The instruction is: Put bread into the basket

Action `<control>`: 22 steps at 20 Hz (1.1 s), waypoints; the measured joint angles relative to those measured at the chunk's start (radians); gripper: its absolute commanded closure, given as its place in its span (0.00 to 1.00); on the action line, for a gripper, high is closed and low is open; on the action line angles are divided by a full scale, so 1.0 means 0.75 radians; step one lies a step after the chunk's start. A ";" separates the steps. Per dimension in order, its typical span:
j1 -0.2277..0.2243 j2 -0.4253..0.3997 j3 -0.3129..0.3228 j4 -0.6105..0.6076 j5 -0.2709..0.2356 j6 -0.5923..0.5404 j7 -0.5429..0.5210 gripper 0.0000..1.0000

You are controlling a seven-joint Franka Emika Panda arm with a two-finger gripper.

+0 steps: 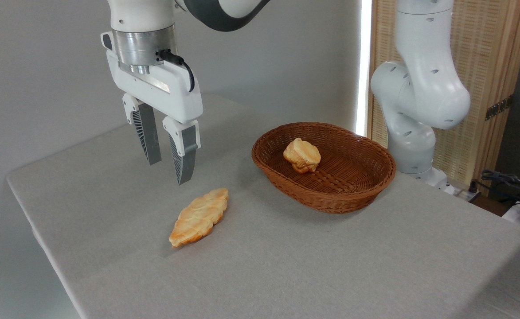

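Bread (pixel 199 217) lies flat at 8 o'clock from the basket (pixel 330 199); likely light and crumbly. Grip across its middle. Gripper (pixel 167 173) hovers above, fingers spread, empty.

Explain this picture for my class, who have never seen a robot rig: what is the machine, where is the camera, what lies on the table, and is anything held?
One fixed camera looks at the table from the side. The white machine is a robot arm; its base stands at the right. Its gripper, two open fingers, hangs above the table holding nothing. Below it on the grey cloth lies the long flat bread. To the right sits the wicker basket, with a small lumpy bread already inside.
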 measured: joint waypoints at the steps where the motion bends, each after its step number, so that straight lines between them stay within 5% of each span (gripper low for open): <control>1: 0.000 0.010 0.001 0.000 0.000 0.000 0.000 0.00; 22: -0.003 0.015 -0.002 -0.001 -0.005 -0.058 0.000 0.00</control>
